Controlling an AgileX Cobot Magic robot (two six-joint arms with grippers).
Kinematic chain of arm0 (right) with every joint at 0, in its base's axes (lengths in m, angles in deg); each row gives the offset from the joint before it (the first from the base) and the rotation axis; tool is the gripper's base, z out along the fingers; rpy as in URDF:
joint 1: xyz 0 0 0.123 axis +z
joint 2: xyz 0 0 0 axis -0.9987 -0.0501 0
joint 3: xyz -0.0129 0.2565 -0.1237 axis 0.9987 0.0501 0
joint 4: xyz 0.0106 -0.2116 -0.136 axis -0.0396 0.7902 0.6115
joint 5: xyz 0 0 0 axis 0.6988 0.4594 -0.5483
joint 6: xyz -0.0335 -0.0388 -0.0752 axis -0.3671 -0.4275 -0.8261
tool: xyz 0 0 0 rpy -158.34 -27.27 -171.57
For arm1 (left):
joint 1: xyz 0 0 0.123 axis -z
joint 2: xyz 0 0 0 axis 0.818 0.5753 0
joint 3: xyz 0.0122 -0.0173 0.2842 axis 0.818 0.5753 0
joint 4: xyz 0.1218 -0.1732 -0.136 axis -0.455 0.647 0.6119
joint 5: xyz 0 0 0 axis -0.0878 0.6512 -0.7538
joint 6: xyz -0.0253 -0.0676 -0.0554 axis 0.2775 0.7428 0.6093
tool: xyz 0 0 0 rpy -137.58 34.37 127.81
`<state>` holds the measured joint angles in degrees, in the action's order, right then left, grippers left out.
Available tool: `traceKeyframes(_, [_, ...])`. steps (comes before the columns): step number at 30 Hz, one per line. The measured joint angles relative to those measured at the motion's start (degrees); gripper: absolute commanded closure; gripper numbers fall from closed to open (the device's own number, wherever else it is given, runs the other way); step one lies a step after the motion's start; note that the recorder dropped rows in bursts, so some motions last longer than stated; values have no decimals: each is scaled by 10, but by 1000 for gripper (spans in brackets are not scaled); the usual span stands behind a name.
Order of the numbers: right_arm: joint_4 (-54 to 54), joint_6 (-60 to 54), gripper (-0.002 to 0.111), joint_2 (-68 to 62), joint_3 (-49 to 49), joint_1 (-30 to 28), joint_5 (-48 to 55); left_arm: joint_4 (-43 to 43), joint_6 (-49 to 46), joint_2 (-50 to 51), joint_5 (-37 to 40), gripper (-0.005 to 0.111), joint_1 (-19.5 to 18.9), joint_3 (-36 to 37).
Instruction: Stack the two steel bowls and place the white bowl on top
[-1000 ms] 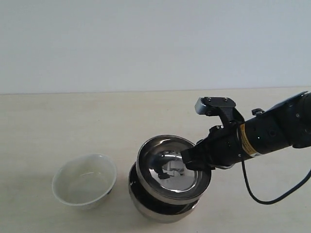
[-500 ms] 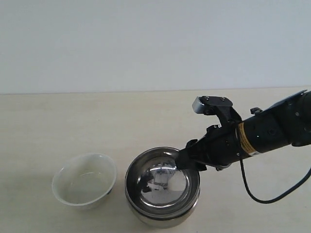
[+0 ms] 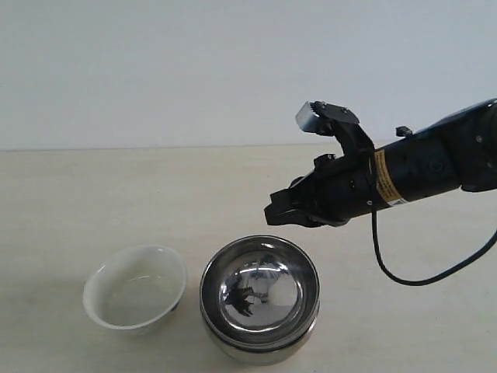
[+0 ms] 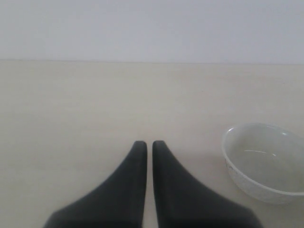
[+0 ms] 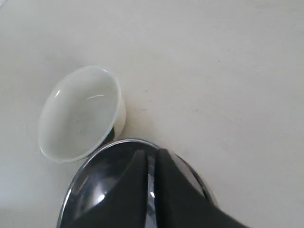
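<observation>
The two steel bowls (image 3: pixel 259 299) sit nested one inside the other near the table's front, the upper one level in the lower; they also show in the right wrist view (image 5: pixel 95 190). The white bowl (image 3: pixel 135 289) stands upright just to their left, apart from them, and appears in both wrist views (image 5: pixel 78 114) (image 4: pixel 266 161). My right gripper (image 3: pixel 273 216) hangs shut and empty above the stack's far right rim, clear of it (image 5: pixel 151 154). My left gripper (image 4: pixel 146 145) is shut with nothing in it, well above bare table, the white bowl off to one side.
The tabletop (image 3: pixel 116 202) is pale beige and ends at a plain white wall (image 3: pixel 155 70) behind. A black cable (image 3: pixel 404 276) loops down from the right arm over the table at the right.
The upper steel bowl, held tilted over the lower one a second ago, was let go and now sits nested. My right gripper opened, rose up and back off the rim, then shut again.
</observation>
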<state>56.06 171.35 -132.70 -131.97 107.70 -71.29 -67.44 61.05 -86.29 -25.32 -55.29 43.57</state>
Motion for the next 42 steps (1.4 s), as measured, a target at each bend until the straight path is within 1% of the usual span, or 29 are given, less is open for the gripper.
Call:
traceKeyframes(1, [0, 0, 108, 1, 0, 0, 10, 0, 0, 0, 0, 103, 0, 0])
traceKeyframes(4, [-1, 0, 108, 1, 23, 0, 98, 0, 0, 0, 0, 103, 0, 0])
traceKeyframes(7, [0, 0, 108, 1, 46, 0, 129, 0, 0, 0, 0, 103, 0, 0])
traceKeyframes(11, [0, -6, 108, 1, 57, 0, 95, 0, 0, 0, 0, 103, 0, 0])
traceKeyframes(15, [-3, -27, 108, 1, 57, 0, 81, 0, 0, 0, 0, 103, 0, 0])
traceKeyframes(21, [-49, -63, 108, 10, 56, 0, 72, 0, 0, 0, 0, 103, 0, 0])
traceKeyframes(26, [-67, -74, 108, 13, 56, 3, 12, 0, 0, 0, 0, 103, 0, 0])
traceKeyframes(28, [-63, -74, 108, 13, 57, 7, 20, 0, 0, 0, 0, 103, 0, 0])
traceKeyframes(30, [-58, -74, 108, 8, 57, 12, 90, 0, 0, 0, 0, 103, 0, 0])
traceKeyframes(32, [-57, -71, 108, -3, 57, 12, 111, 0, 0, 0, 0, 103, 0, 0])
traceKeyframes(36, [-57, -70, 108, -15, 57, 12, 89, 0, 0, 0, 0, 103, 0, 0])
traceKeyframes(42, [-57, -70, 108, 16, 41, 12, 70, 0, 0, 0, 0, 103, 0, 0])
